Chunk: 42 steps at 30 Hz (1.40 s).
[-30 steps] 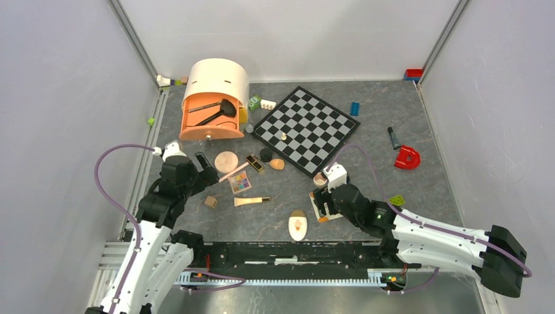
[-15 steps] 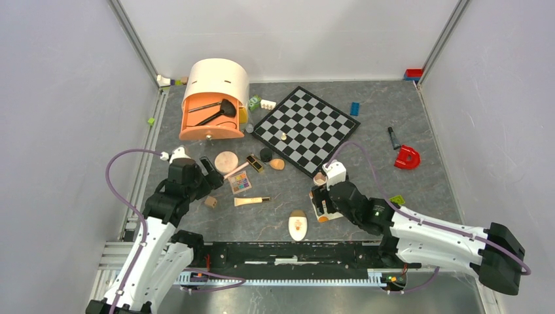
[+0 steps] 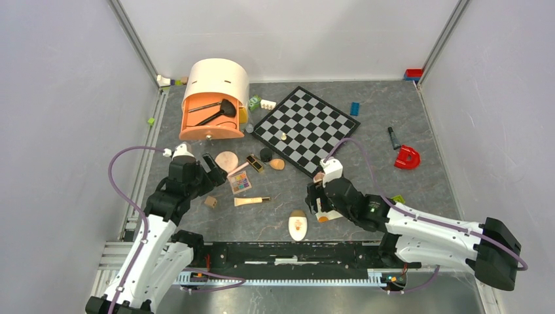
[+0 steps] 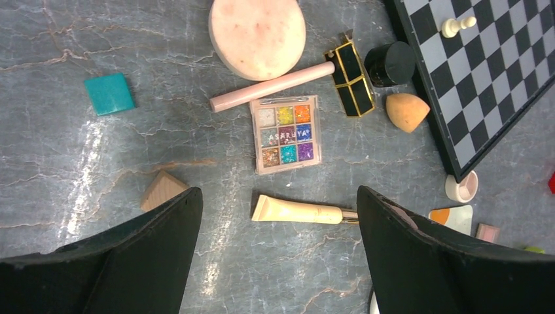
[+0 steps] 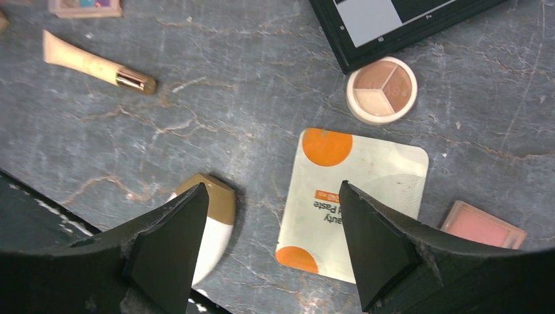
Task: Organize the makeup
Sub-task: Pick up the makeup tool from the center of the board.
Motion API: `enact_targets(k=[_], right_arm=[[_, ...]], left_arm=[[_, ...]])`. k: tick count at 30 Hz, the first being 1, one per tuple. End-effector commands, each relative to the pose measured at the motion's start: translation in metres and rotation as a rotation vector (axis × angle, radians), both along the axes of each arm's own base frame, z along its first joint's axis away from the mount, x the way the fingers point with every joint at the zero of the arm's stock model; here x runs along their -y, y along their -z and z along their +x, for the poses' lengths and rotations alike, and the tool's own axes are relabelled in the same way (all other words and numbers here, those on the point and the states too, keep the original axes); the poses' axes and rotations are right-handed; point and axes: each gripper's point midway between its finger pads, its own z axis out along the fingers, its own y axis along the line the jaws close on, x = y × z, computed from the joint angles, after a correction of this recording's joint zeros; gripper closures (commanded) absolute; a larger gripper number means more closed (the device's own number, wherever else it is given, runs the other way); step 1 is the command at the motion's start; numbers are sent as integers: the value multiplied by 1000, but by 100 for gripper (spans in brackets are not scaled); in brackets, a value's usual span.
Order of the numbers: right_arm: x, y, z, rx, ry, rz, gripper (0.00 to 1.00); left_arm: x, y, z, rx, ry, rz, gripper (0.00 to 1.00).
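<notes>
Okay, right gripper [image 5: 271, 209] hangs over the sachet [image 5: 347, 170], jaws apart, nothing held. Sachet lies flat, off-centre, partly under one finger, with its long axis roughly across the closing line. Right arm is nearer; I'd nudge sideways to centre it. Left gripper [image 4: 278, 199] is also spread and empty, over the tube [image 4: 298, 211].

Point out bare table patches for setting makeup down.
Bare: between the chessboard and the red horseshoe piece; also nearer than the cream tube, left of the cream oval. Crowded: from the round compact to the chessboard.
</notes>
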Motion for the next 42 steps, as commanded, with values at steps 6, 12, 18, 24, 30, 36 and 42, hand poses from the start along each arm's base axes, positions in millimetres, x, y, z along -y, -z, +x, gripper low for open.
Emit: enact_targets(k=[6,12,18,24,30,36,42], right_arm=[[-33,-93,13,-34,147,313,16],[-36,-171,16,-83,216,344,12],[-39,-250,17,-27,197,492,3],[-46,-300,18,21,158,565,2],[-46,-317,21,70,146,608,2],[-43,-321,28,109,175,604,2],[-47,-323,30,107,174,618,2]], left_arm=[[10,-14,9,73,65,-17,6],[12,-12,8,63,71,-23,5],[8,-19,5,83,50,-24,5],[4,-22,4,85,30,-17,4],[3,-17,6,61,23,-4,5],[3,-15,6,56,23,-2,5],[3,-19,6,69,24,-2,4]])
